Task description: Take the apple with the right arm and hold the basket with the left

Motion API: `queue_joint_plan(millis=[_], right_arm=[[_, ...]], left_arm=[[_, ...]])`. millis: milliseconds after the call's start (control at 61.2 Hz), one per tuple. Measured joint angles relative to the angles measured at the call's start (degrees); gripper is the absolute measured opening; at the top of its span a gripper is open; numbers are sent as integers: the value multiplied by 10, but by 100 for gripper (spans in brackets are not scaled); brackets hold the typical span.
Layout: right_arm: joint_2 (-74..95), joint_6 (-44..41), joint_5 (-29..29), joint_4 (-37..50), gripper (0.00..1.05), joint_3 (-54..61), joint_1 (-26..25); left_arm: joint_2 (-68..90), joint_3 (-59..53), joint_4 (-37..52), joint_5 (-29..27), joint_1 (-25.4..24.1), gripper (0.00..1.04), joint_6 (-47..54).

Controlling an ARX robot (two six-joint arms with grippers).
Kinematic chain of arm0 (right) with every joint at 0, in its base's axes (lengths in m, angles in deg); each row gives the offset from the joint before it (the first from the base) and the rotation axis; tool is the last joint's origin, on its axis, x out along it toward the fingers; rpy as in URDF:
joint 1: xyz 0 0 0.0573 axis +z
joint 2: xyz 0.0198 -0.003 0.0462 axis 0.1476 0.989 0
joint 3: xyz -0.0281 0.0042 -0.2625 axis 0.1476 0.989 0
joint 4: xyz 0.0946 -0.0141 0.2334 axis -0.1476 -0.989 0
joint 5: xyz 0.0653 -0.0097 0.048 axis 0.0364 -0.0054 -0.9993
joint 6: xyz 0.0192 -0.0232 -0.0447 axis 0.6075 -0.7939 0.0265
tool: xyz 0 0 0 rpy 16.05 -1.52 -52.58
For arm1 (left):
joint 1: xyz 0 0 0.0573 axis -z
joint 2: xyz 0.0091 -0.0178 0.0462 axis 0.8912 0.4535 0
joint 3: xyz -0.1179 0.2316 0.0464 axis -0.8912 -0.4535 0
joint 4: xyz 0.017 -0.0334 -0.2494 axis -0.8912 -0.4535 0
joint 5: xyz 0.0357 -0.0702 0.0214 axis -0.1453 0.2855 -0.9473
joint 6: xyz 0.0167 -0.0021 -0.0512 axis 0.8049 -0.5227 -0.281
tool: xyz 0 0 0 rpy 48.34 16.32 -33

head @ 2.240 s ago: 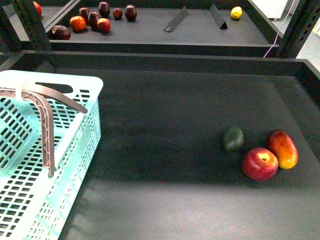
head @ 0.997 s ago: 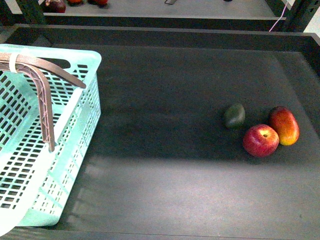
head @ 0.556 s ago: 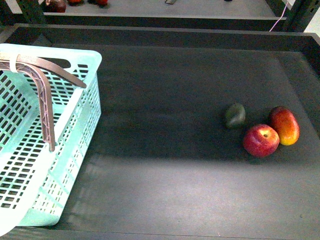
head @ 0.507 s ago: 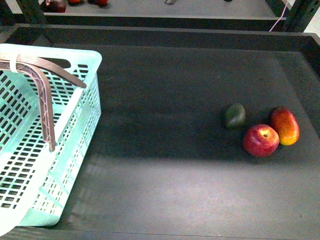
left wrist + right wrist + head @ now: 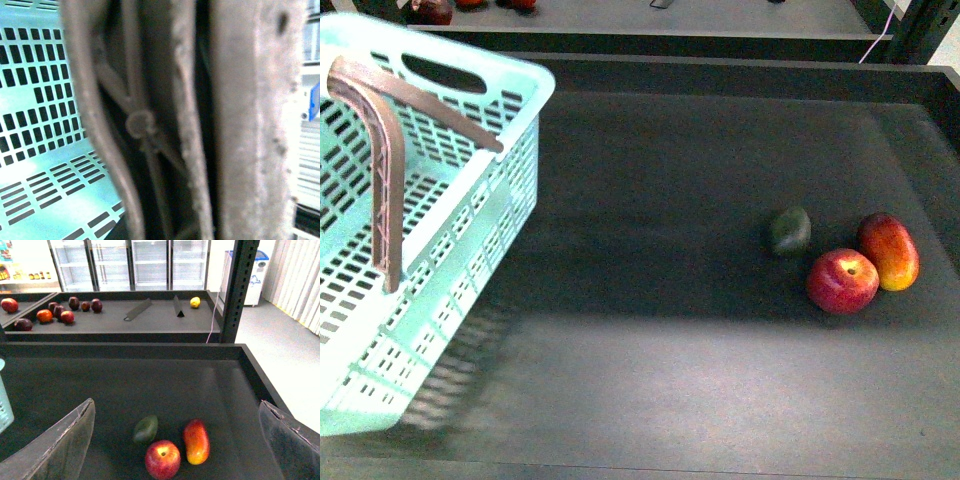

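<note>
The right pincer [image 5: 175,407] hangs with its fingers spread wide. The apple [image 5: 162,459] sits on the worktop [image 5: 100,385] just ahead, in line with the gap; an avocado [image 5: 145,429] and a mango [image 5: 196,441] lie just beyond. The left pincer [image 5: 150,125] is hard up against the brown handle [image 5: 380,170] of the basket [image 5: 470,250]; I cannot tell its grip.
</note>
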Motion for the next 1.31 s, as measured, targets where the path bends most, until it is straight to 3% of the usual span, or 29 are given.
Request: queue_joint_plan(millis=[327,670,932,1308], right_arm=[[0,0,0,0,96,0,0],[0,0,0,0,96,0,0],[0,0,0,0,96,0,0],[0,0,0,0,96,0,0]], left_arm=[[-77,13,-45,-18,171,14,60],[-31,77,-56,-41,298,14,125],[-21,90,-63,-27,340,14,151],[-21,91,-63,-30,343,14,156]])
